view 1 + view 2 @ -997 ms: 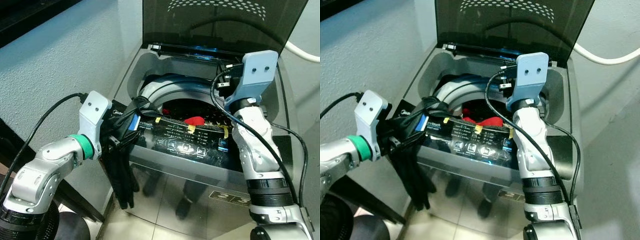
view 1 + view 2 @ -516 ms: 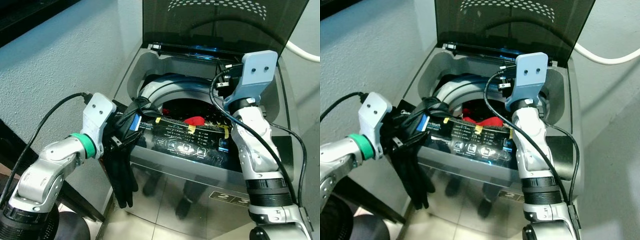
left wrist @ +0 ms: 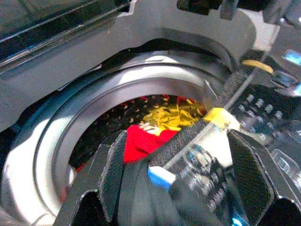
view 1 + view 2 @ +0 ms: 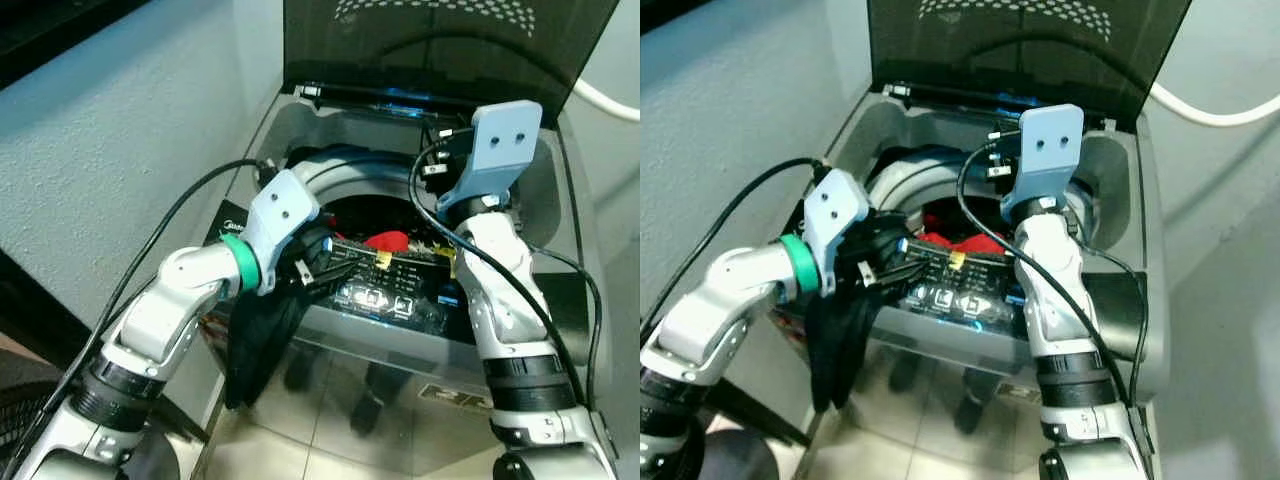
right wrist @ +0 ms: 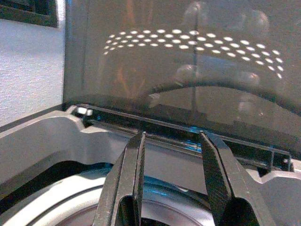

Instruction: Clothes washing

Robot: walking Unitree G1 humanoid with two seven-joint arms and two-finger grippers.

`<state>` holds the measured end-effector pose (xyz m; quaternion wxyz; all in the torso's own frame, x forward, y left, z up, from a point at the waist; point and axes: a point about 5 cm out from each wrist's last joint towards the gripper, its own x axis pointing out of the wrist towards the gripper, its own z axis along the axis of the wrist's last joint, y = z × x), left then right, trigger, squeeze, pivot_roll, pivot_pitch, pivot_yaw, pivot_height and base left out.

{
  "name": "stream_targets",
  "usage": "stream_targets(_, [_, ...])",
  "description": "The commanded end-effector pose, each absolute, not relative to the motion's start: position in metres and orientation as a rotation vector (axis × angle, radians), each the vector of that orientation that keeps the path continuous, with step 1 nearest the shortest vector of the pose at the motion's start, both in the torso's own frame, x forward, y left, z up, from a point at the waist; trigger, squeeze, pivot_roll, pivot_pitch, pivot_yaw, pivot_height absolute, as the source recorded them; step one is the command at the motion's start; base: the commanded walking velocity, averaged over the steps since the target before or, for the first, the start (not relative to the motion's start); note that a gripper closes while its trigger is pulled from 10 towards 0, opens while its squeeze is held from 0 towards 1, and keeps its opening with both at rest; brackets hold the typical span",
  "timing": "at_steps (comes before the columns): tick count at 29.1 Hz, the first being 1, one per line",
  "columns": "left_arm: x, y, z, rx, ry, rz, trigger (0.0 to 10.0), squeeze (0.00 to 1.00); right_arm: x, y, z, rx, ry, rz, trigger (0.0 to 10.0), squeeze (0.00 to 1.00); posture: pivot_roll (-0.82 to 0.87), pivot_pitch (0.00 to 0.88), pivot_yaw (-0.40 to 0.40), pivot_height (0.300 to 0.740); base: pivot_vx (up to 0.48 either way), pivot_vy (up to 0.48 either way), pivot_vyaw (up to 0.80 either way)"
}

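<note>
the left pincer (image 3: 174,188) is closed on a black garment (image 4: 262,325), gripping its upper part just at the front edge of the washing machine (image 4: 1110,180). most of the cloth hangs down outside the front wall of the machine, and only the gripped part reaches the control panel (image 4: 385,290). the lid (image 4: 440,40) stands up open at the back. inside the drum (image 3: 75,127) there are already a red piece (image 3: 143,139) and something yellow (image 3: 176,113).

the right pincer (image 5: 171,141) hovers over the back of the tub, its two fingers parted, with nothing between them.

the garment looks soft, limp and light. it does not keep any shape, so it will fold and swing when it is moved, and the hanging part will drag on the panel or catch on the rim of the opening. it is not fragile and i think not slippery, because the fabric gives good friction to the fingers. the hold near the top is reasonable, but the long tail is the risk: the arm probably needs to lift high enough that the lower end comes over the edge before it lets go above the drum. a second hold lower on the cloth, by the free pincer, would also help.
</note>
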<state>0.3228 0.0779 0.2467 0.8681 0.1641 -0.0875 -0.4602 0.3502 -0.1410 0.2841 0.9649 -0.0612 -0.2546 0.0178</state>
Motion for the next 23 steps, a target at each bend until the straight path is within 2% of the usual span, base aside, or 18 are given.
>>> stream_targets(1, [0.323, 0.057, 0.257, 0.357, -0.247, -1.038, 10.0, 0.0, 0.35, -0.138, 0.284, -0.126, -0.519, 0.041, 10.0, 0.0, 0.1, 0.103, 0.069, 0.74, 0.0, 0.0, 0.0])
stream_targets(6, [0.326, 0.036, 0.277, 0.34, -0.334, -1.114, 10.0, 0.0, 0.35, -0.136, 0.284, -0.126, -0.522, 0.044, 10.0, 0.0, 0.1, 0.101, 0.07, 0.74, 0.0, 0.0, 0.0])
stream_targets(14, [0.326, 0.024, 0.311, 0.217, -0.449, -1.184, 10.0, 0.0, 0.348, -0.131, 0.284, -0.125, -0.538, 0.075, 10.0, 0.0, 0.1, 0.1, 0.071, 0.74, 0.0, 0.0, 0.0])
stream_targets(18, [0.328, 0.028, 0.315, 0.289, -0.456, -1.143, 10.0, 0.0, 0.345, -0.127, 0.285, -0.13, -0.556, 0.121, 10.0, 0.0, 0.1, 0.099, 0.079, 0.74, 0.0, 0.0, 0.0])
stream_targets(19, [0.326, 0.036, 0.308, 0.38, -0.421, -1.129, 10.0, 0.0, 0.344, -0.127, 0.284, -0.141, -0.559, 0.132, 10.0, 0.0, 0.1, 0.1, 0.081, 0.74, 0.0, 0.0, 0.0])
stream_targets(20, [0.326, 0.036, 0.308, 0.38, -0.421, -1.129, 10.0, 0.0, 0.344, -0.127, 0.284, -0.141, -0.559, 0.132, 10.0, 0.0, 0.1, 0.1, 0.081, 0.74, 0.0, 0.0, 0.0])
stream_targets(22, [0.307, 0.066, 0.289, 0.507, -0.327, -1.195, 10.0, 0.0, 0.341, -0.13, 0.281, -0.155, -0.554, 0.131, 10.0, 0.0, 0.11, 0.103, 0.086, 0.74, 0.0, 0.0, 0.0])
stream_targets(23, [0.307, 0.066, 0.289, 0.507, -0.327, -1.195, 10.0, 0.0, 0.341, -0.13, 0.281, -0.155, -0.554, 0.131, 10.0, 0.0, 0.11, 0.103, 0.086, 0.74, 0.0, 0.0, 0.0])
